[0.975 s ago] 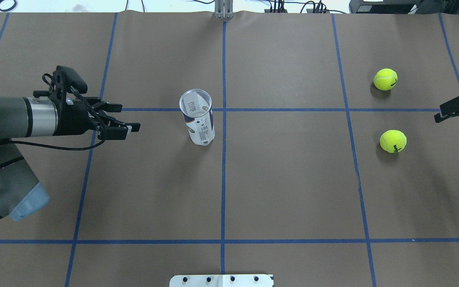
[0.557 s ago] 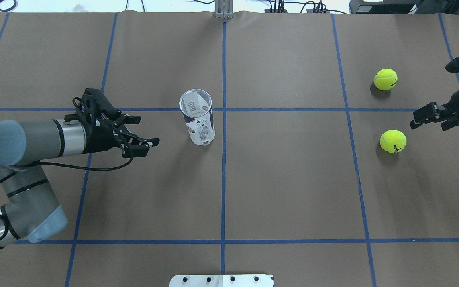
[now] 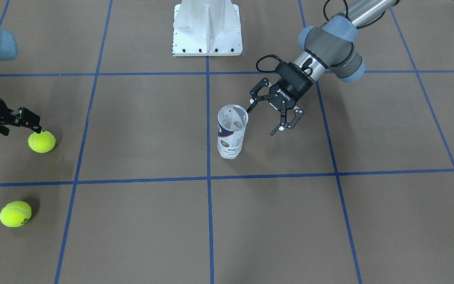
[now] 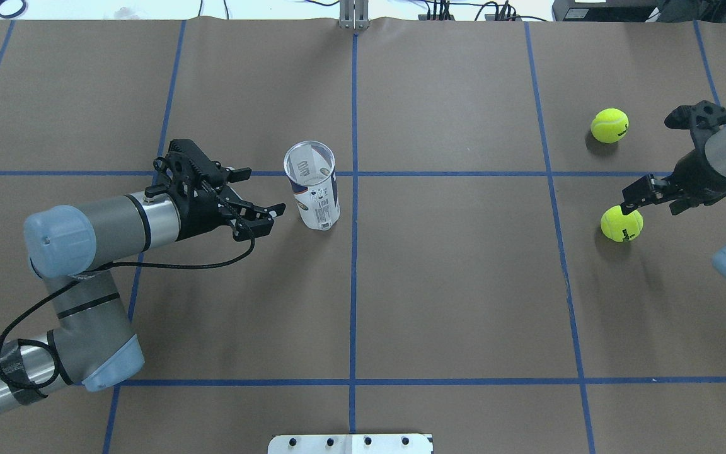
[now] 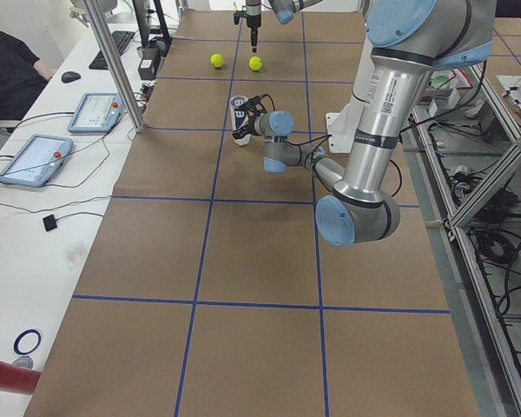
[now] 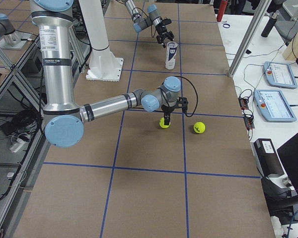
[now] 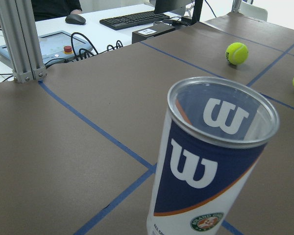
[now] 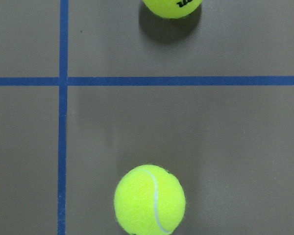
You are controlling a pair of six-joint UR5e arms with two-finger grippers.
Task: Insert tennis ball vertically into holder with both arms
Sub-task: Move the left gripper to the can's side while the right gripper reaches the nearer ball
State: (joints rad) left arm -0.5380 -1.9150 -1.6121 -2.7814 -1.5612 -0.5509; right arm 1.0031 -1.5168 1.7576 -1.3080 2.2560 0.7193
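Note:
The holder (image 4: 311, 186), a clear can with a white and navy "W" label, stands upright and open-topped near the table's middle; it fills the left wrist view (image 7: 210, 161). My left gripper (image 4: 263, 192) is open, level with the can and just to its left, not touching it. Two yellow tennis balls lie at the right: a near one (image 4: 622, 224) and a far one (image 4: 610, 125). My right gripper (image 4: 629, 198) is open, points down and hovers just above the near ball (image 3: 41, 142), which lies low in the right wrist view (image 8: 149, 200).
The white metal pedestal (image 3: 207, 27) stands at the robot's edge of the table. Blue tape lines (image 4: 353, 284) divide the brown paper cover into squares. Tablets and cables (image 5: 35, 156) lie on a side bench beyond the far edge.
My left gripper has moved right, from well left of the can to just beside it. My right gripper has moved in from the right edge to above the near ball.

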